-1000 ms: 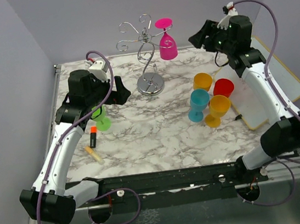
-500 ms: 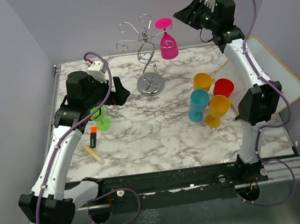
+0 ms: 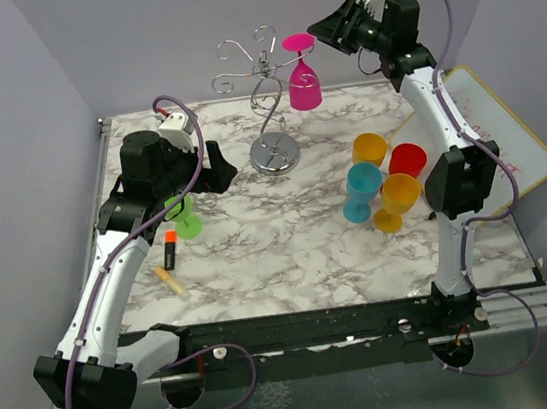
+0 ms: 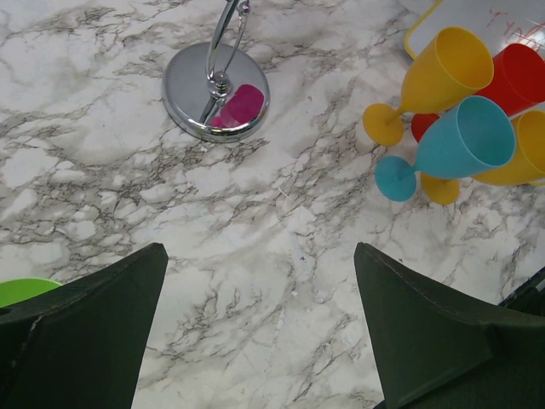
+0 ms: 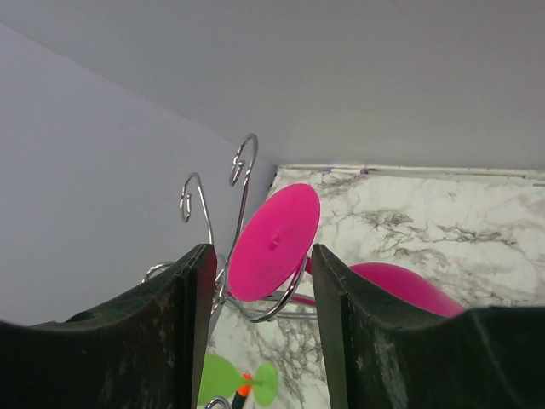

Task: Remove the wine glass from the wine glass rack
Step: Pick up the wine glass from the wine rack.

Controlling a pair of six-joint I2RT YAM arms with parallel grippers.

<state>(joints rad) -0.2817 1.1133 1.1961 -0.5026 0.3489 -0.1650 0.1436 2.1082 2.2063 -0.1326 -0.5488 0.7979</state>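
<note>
— Hanging foot-up from a scroll arm of the wine glass rack (image 3: 267, 99), the pink wine glass (image 3: 304, 84) sits just ahead of the right pincer (image 3: 323, 28) in the top view, with its bowl below the pincer's level. The left pincer (image 3: 221, 174) is high above the counter, well apart from the glass.

— How will it handle?

— It looks like light, stiff, smooth plastic, so I judge it could slip. The wire rack is thin and may tip if tugged. I would hold the stem just under the foot and slide it out along the arm.

— And the left wrist view?

— The left pincer (image 4: 260, 251) is spread wide over the counter (image 4: 281, 213). The rack's round base (image 4: 192, 85) lies ahead of it, showing a pink reflection. The glass itself is out of view.

— The right wrist view?

— The right pincer (image 5: 261, 251) is partly spread and pinching nothing. The glass's pink foot (image 5: 274, 243) shows just beyond its tips, with the rack's curls (image 5: 243, 166) behind.

— What differs from a second ago?

— The right arm has risen and swung in from beside the whiteboard (image 3: 506, 133) to the foot. The glass, the rack and the left arm have not moved.
</note>
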